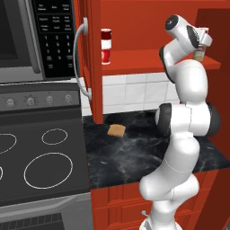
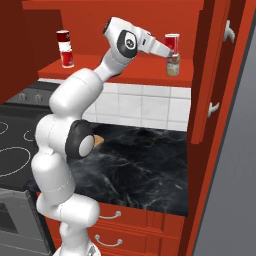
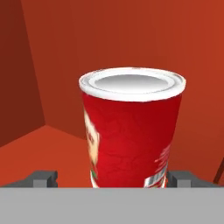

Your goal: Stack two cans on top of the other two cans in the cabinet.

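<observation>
My tool (image 2: 169, 51) stands open around the red can (image 2: 172, 42) stacked on the olive can (image 2: 173, 65) near the shelf's (image 2: 125, 70) right end; I'd retreat straight back, brushing nothing.

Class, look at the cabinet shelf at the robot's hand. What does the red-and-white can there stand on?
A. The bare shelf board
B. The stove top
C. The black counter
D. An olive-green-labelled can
D: in the right base view the red-and-white can sits upright on top of the olive-green-labelled can, which stands on the cabinet shelf.
</observation>
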